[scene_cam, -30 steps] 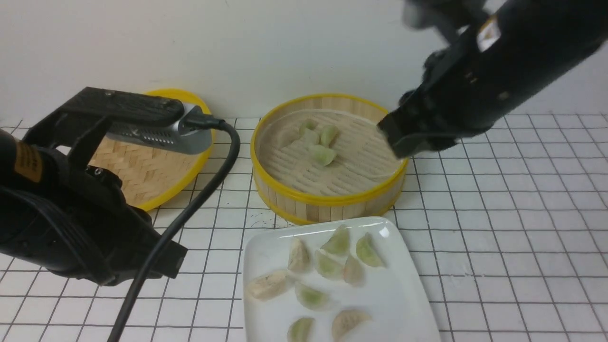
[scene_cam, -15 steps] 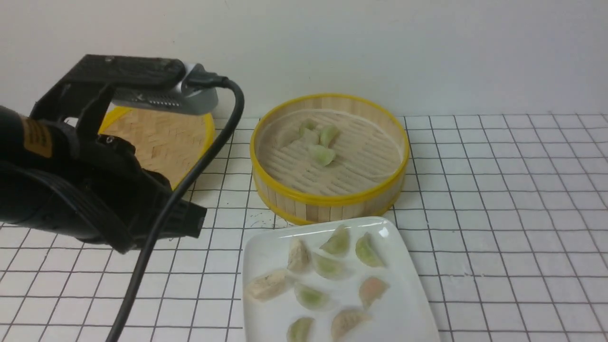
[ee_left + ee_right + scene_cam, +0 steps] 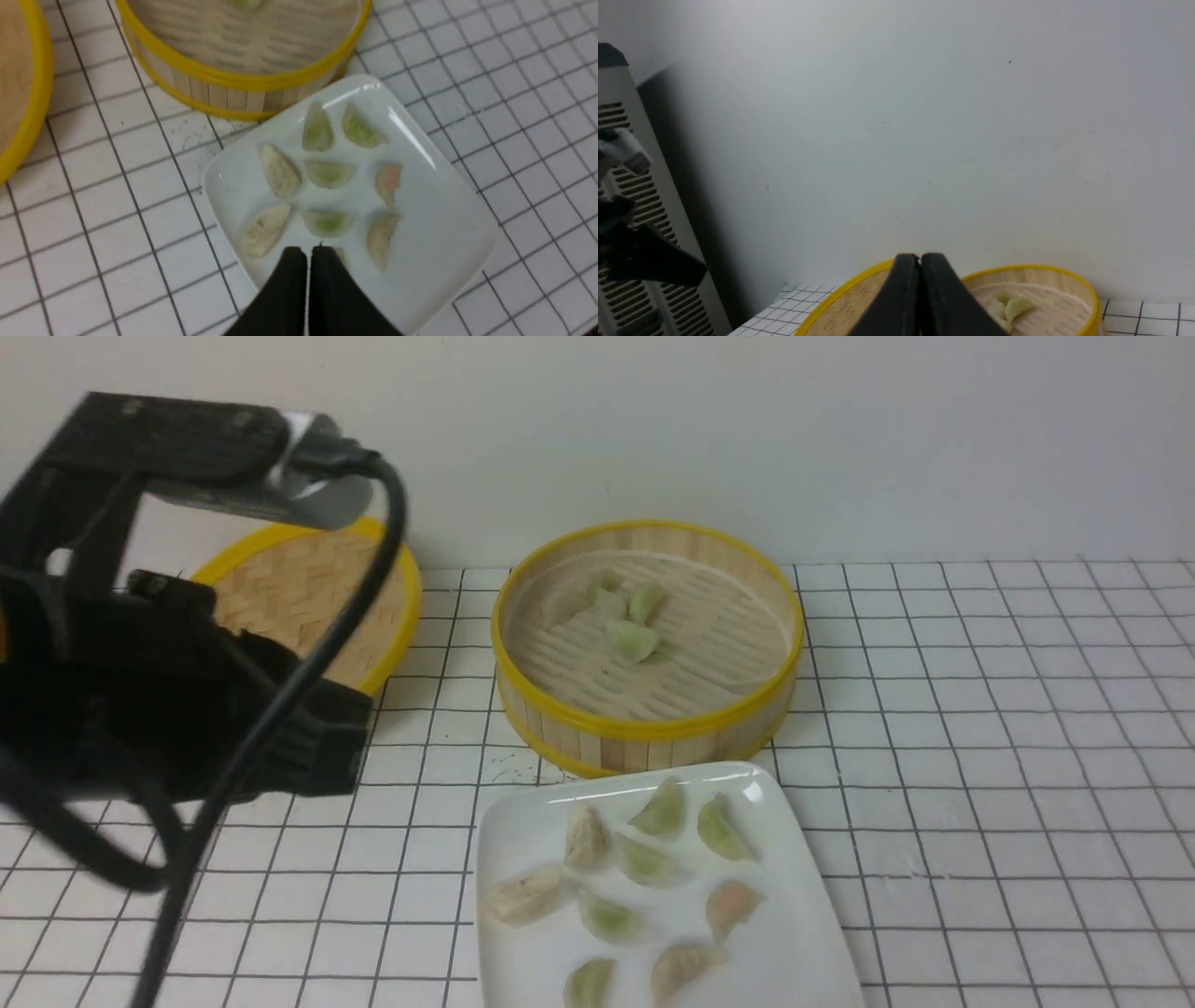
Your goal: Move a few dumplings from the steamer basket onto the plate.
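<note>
With left hand (image 3: pixel 308 255) and right hand (image 3: pixel 920 260) both clenched empty, I'd open one above the dumplings (image 3: pixel 633 639) clustered toward 11 o'clock in the steamer basket (image 3: pixel 644 733), pinch softly, and carry to the plate (image 3: pixel 812 943) at its 6 o'clock.

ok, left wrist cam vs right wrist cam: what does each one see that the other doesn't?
Left wrist only: the plate with its dumplings.
Right wrist only: the bare wall, a grey vented box, and the right gripper, shut and empty.
Both: the shut, empty left gripper, the steamer basket, the woven lid and the checked table.
</note>
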`<action>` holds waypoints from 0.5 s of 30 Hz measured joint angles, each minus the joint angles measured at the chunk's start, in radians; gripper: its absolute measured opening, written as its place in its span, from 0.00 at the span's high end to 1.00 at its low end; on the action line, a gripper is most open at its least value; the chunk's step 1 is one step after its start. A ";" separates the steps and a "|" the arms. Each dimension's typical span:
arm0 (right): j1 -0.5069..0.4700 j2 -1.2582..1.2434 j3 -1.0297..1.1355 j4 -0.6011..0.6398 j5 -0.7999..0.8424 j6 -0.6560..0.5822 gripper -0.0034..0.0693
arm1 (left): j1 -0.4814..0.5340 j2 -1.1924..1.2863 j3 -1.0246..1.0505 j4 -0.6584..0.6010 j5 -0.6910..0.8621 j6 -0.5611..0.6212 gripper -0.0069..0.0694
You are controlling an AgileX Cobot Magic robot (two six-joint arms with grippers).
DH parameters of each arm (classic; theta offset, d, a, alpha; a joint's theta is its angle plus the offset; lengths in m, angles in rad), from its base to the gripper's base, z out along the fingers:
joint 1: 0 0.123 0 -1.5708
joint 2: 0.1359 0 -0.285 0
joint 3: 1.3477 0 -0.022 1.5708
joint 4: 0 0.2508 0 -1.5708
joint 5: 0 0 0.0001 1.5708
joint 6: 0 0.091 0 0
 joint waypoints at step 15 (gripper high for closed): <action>0.000 0.000 0.001 -0.001 -0.001 0.000 0.97 | 0.000 -0.614 0.527 0.028 -0.446 0.000 0.92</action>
